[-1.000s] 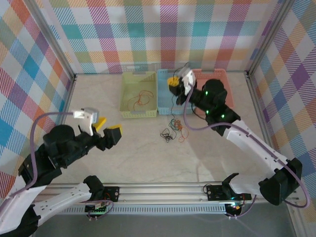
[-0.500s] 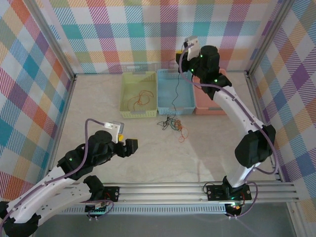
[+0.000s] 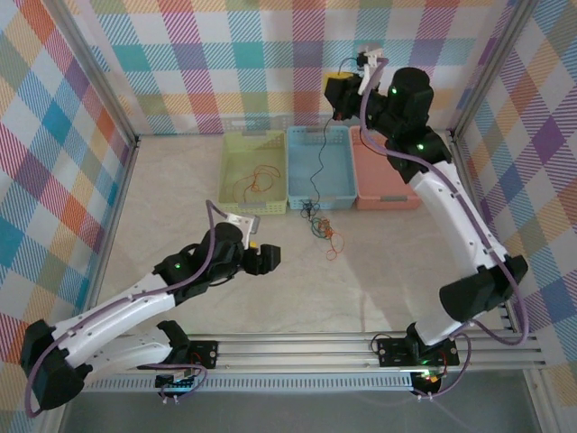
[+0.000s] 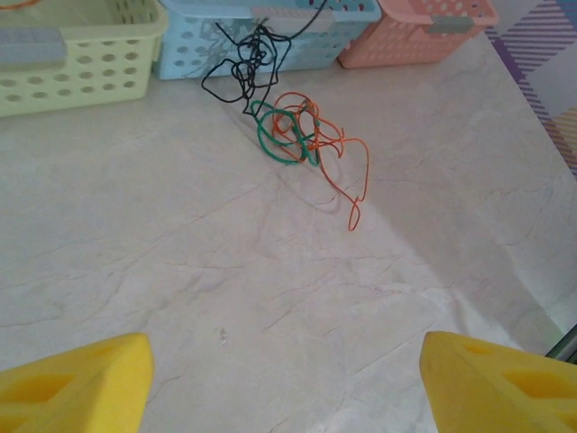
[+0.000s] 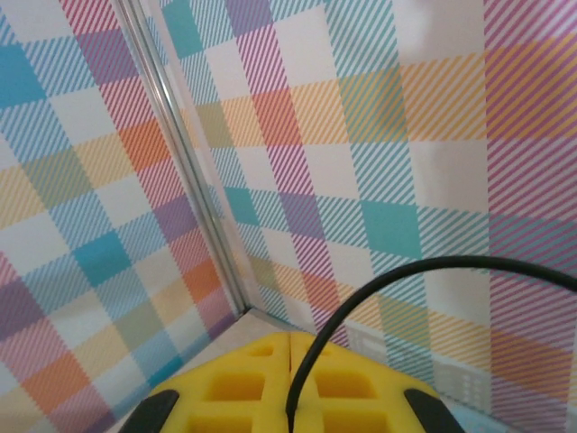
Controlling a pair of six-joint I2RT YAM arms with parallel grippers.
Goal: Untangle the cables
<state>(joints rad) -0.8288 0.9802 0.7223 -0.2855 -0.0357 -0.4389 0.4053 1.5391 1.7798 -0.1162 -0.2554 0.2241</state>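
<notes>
Cables (image 4: 288,135) lie knotted, black strand (image 5: 451,262) vanishing into clenched right pincer (image 5: 290,361); left pincer (image 4: 288,379) gapes, cropped.

- The right gripper (image 3: 341,90) climbed from just over the blue basket (image 3: 343,200) at frame centre to the upper middle, up against the checked wall (image 3: 270,54).
- The black cable (image 5: 451,261) pinched in it was drawn up into a long line.
- The tangle of cables (image 3: 322,227) slid up the frame towards that basket.
- The left gripper (image 3: 266,257) swung from the left side towards lower centre.
</notes>
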